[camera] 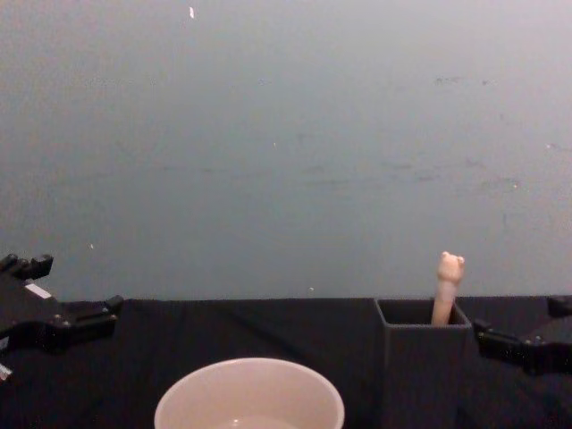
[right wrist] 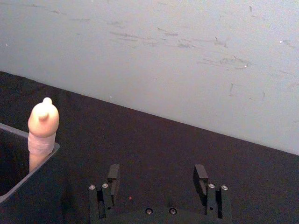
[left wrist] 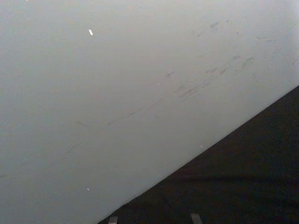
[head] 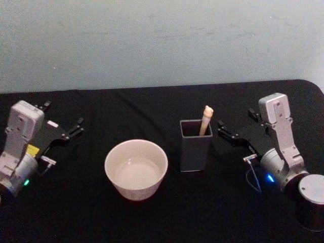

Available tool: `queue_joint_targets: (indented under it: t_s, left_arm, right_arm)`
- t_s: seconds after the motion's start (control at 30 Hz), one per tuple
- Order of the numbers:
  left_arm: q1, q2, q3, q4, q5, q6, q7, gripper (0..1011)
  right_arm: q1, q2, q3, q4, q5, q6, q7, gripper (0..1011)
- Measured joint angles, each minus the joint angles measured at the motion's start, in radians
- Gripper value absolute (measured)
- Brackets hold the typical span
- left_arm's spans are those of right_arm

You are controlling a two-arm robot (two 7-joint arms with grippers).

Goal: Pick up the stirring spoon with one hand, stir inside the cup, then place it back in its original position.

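Spoon (head: 205,120) in holder (head: 195,146) (bowl probably hidden); right end effector (head: 236,127) open beside.

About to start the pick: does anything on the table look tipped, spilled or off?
Nothing stands out. The stirring spoon stands in the dark holder, handle up, and the cup sits upright beside it. The right tool is open, just beside the holder.

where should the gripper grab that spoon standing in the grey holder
Probably the beige handle of the stirring spoon just below its knob: that part sticks above the holder, leaning toward its right wall. The open right gripper sits right beside it, so come in from the right and lift straight up.
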Motion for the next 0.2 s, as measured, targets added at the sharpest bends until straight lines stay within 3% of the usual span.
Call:
queue_joint_targets:
  t_s: [0.2]
  left_arm:
    - [0.0,0.0,0.0,0.0,0.0,0.0,0.0,1001]
  right_arm:
    - [0.0,0.0,0.0,0.0,0.0,0.0,0.0,1003]
